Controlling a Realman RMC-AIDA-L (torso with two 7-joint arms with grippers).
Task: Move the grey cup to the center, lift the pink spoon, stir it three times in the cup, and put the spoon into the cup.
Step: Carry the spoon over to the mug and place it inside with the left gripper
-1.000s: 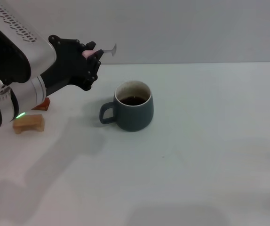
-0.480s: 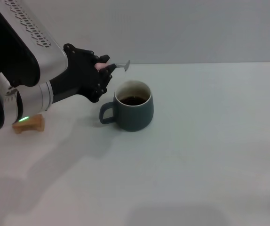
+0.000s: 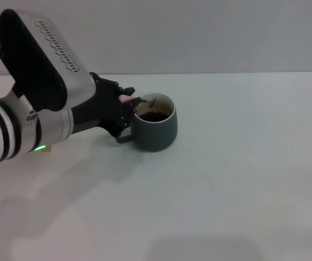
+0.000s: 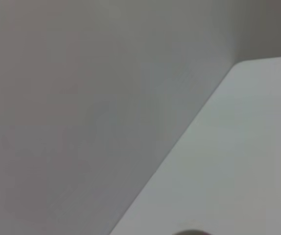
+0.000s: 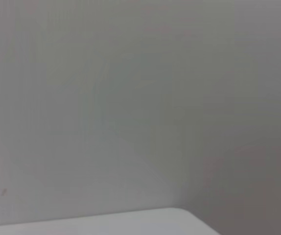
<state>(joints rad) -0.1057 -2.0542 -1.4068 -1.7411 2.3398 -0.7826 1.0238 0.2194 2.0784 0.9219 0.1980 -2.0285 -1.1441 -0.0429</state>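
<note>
The grey cup (image 3: 155, 129) stands on the white table, near the middle, with dark liquid inside and its handle toward my left arm. My left gripper (image 3: 126, 102) is shut on the pink spoon (image 3: 141, 100) by its pink handle, right at the cup's left rim. The spoon's metal bowl reaches over the rim and sits just above or at the dark liquid. The left wrist view shows wall, table and a sliver of something round at the bottom edge. My right gripper is out of view.
The white table (image 3: 243, 174) stretches to the right and front of the cup. A grey wall runs behind it. My left arm (image 3: 31, 125) covers the table's left side, hiding what lies there.
My left gripper has carried the spoon down and to the right, from well above and left of the cup to its left rim. The spoon's bowl now reaches into the cup's mouth.
</note>
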